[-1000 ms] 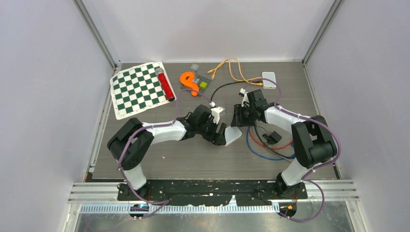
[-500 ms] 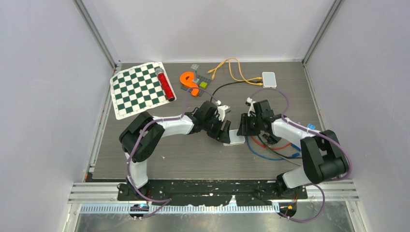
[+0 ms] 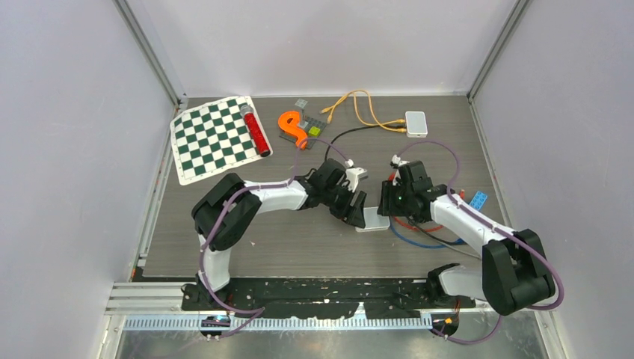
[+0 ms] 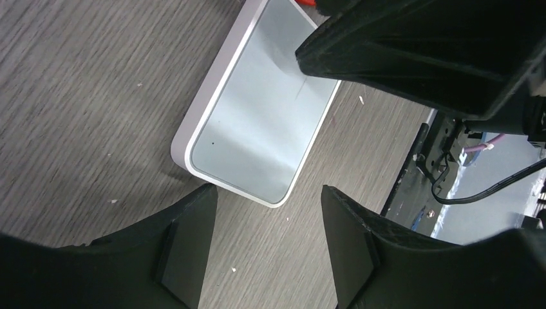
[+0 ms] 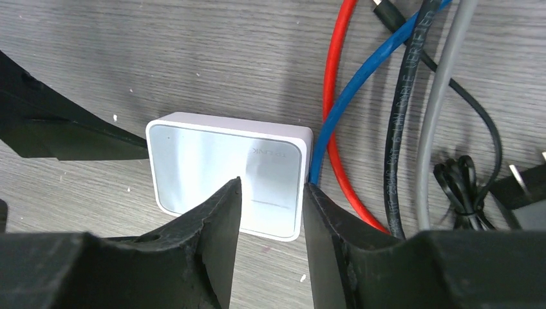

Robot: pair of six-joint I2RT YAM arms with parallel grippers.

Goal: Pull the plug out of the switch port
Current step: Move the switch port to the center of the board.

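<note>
Left end effector [image 4: 267, 193] and right end effector [image 5: 272, 187] both gape empty at the switch [image 5: 193, 161].

Overhead from behind, wrist views close, downward — sharing the switch [image 4: 257, 116]

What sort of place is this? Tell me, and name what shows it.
Most likely a robotics lab test cell: a wood-grain table boxed in by plain white walls, two arms bolted at its near edge, and mixed practice props such as a chessboard mat, a network switch and loose cables.

Bright even light, sharp, soft shadows
</note>
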